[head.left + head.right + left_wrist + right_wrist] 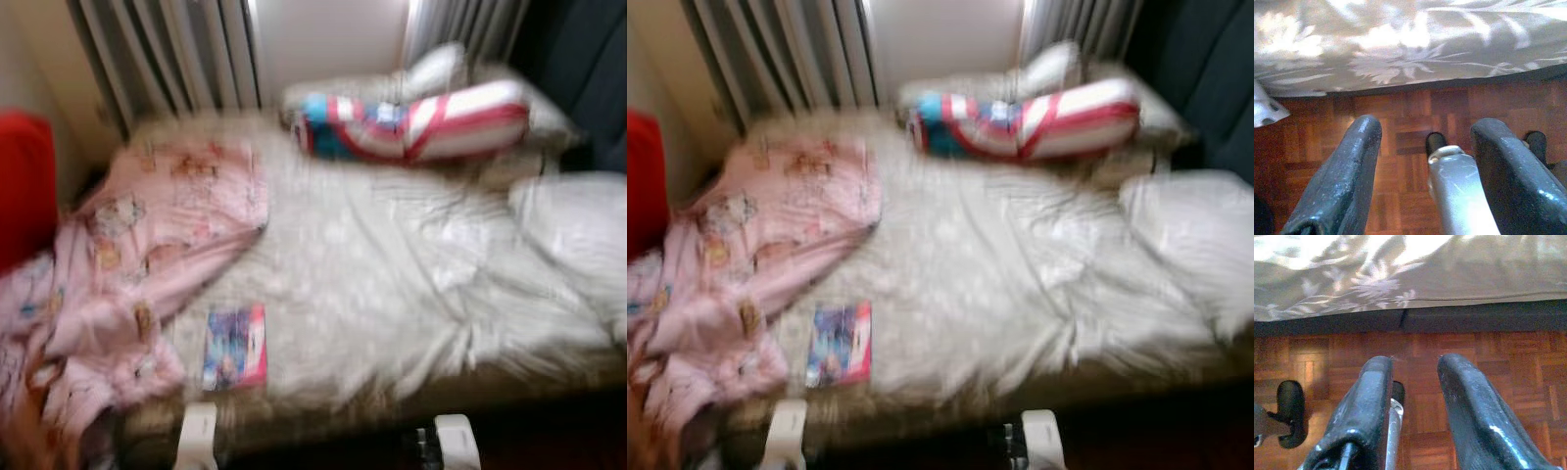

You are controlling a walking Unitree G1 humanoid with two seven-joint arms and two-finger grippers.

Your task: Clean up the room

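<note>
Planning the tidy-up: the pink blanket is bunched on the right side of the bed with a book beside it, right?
Not quite. The pink blanket is bunched on the bed's left side, as the left eye view shows. The book does lie beside it.

A bed (392, 294) stands against striped curtains (167, 49) on reddish parquet floor (1425, 362).
</note>
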